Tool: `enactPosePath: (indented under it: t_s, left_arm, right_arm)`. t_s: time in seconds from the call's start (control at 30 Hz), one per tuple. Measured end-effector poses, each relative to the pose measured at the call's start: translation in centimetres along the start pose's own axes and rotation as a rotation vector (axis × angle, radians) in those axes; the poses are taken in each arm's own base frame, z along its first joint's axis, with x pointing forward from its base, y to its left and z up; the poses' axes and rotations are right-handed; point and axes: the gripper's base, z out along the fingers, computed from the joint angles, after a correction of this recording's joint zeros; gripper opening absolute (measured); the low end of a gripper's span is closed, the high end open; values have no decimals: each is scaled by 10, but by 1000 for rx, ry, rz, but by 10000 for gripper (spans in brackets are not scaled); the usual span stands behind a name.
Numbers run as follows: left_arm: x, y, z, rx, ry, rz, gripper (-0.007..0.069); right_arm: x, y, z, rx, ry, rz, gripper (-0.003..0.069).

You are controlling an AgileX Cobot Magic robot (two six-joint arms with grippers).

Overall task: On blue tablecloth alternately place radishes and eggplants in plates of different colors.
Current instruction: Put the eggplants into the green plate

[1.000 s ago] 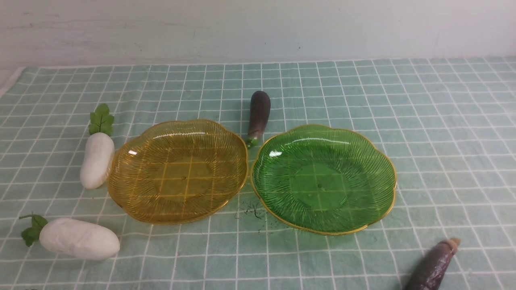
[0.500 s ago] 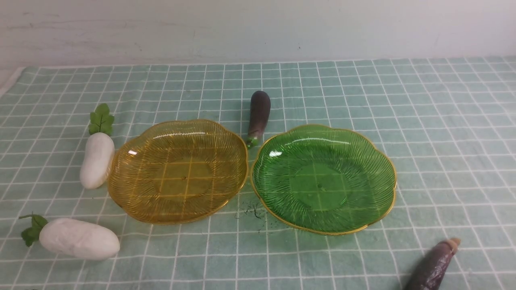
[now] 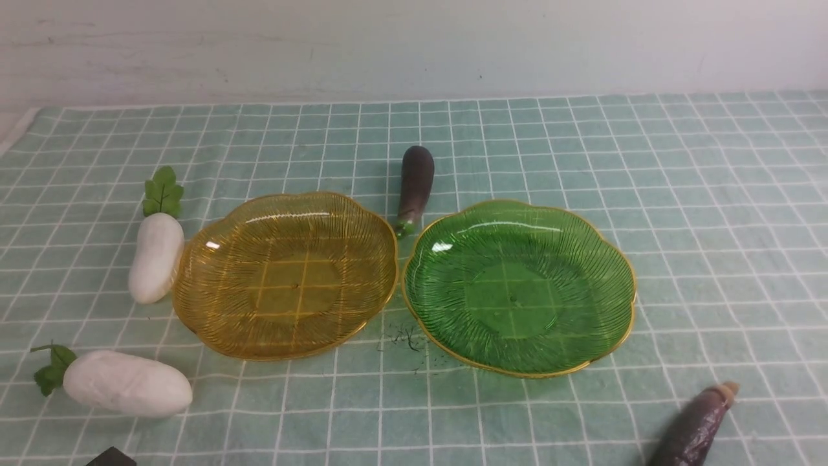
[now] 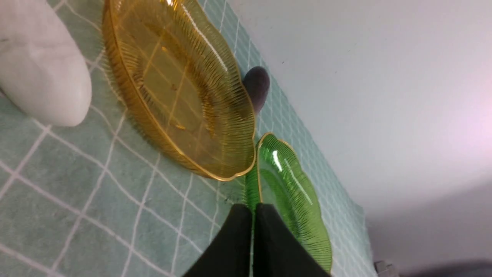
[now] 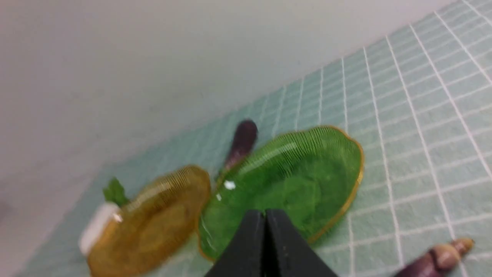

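Tablecloth (image 3: 711,194), pale teal-green with a thin white grid, covered the whole table in front of you. At far left, near your edge, a plump white toy radish (image 3: 126,383) lay on its side, green leaves pointing left. Behind it a second white toy radish (image 3: 155,257) lay lengthwise, leaves away from you, its flank touching the rim of the translucent ribbed amber-yellow plate (image 3: 213,304). That plate held nothing. Your left gripper (image 4: 252,209) showed black fingers pressed together with nothing between them.

Behind the gap between the two plates lay a slim dark purple toy eggplant (image 3: 415,188), green stem end toward you and just beside the rims. The translucent ribbed green plate (image 3: 601,323), gold-rimmed, sat just beside the amber one; you could not tell whether the rims touched. It too was empty.

At far right, on your near edge, a second purple eggplant (image 3: 692,427) with a tan stem end lay slanted, stem pointing away and right, its body cut off by the frame. Your right gripper (image 5: 264,215) was likewise closed tight and empty.
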Motion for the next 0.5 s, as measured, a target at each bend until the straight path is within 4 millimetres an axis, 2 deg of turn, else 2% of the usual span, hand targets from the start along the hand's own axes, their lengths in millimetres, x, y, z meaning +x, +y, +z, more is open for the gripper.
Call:
enactPosePath:
  t_s: [0.13,0.27,0.4,0.5]
  left_arm:
    - [1,-2,0,26,8,-24,-5]
    - [5,-5,-1,47,58,9,-5]
    - [3,-25,-6,88,126,98,-5]
    - [1,-41,-6,69,232,179,-5]
  right_arm:
    - [-7,-3,17,134,299,-44,-12]
    - [-10,-13,41,255,520,-5,-8]
    - [-13,-24,75,338,688,46,15]
    - [-14,-30,96,370,758,69,73]
